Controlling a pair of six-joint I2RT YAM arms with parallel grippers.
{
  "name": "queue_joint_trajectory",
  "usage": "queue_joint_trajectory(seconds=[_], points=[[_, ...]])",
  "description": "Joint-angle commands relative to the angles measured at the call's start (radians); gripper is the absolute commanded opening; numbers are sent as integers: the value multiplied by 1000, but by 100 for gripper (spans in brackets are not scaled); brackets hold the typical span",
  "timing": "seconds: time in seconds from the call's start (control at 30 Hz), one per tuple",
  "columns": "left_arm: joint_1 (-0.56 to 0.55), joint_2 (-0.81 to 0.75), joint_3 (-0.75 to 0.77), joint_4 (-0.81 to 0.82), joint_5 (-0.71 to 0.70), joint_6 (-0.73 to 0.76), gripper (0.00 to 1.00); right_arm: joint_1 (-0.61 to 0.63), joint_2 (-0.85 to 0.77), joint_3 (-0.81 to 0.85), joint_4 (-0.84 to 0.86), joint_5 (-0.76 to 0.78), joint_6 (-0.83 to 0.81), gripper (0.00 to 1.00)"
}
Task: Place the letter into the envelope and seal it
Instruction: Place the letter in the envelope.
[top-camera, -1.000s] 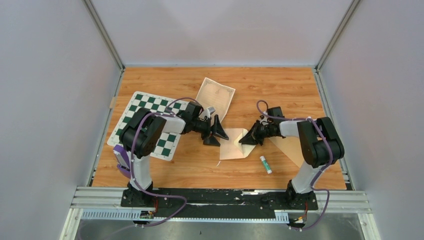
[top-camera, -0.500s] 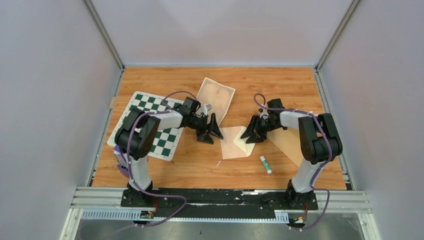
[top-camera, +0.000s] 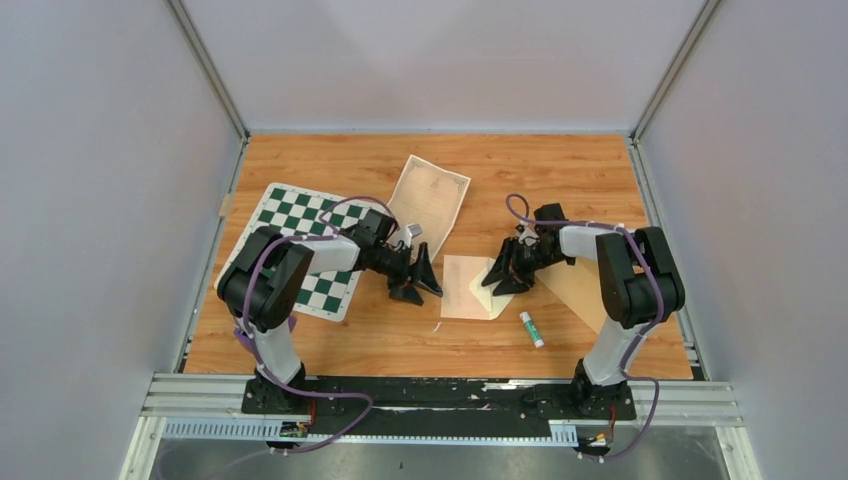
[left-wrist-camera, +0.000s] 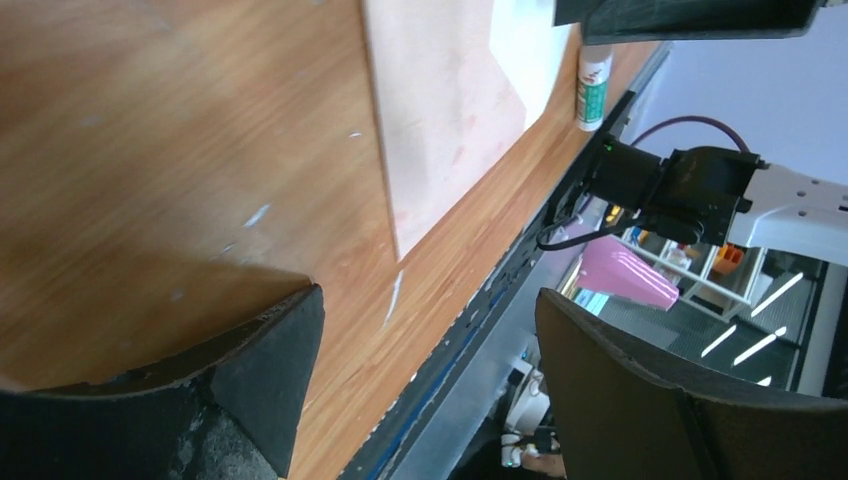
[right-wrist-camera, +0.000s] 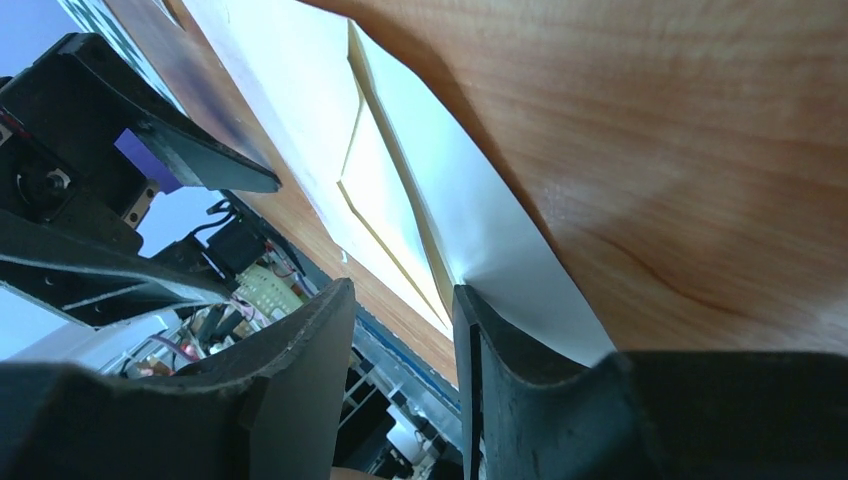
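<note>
Your left arm (top-camera: 268, 285) and right arm (top-camera: 632, 285) are wearing black joints and white links. Purple cables (top-camera: 517, 212) are looping at their 12 o'clock sides; black wedge fingers (top-camera: 430, 268) are tipping them.

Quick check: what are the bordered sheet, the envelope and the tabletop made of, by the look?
Cream sheet with dark ornate border: thin matte paper, faintly creased.
Pale tan flat envelope: matte paper; crisp folded flap edges.
Orange-brown tabletop: wood or wood-look laminate; grain lines, mild sheen.

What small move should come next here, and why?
Probably the left gripper should reach for the envelope's left edge to steady it: its jaws are open and empty, the letter lies flat outside the envelope, and the right gripper sits at the envelope's right edge.
</note>
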Motion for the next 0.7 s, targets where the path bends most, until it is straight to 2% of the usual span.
queue_joint_trajectory(seconds=[0.0,0.13,0.43,0.67], points=[[-69,50,-22,182,4,-71,86,10,1,-50,-11,31,-9,41],[-94,114,-22,224,21,-111,84,17,8,-70,3,3,26,37],[-133,165,21,195,39,-97,82,68,-21,-104,20,-54,86,15],[-134,178,32,182,38,-91,82,70,-46,-105,20,-49,94,13]])
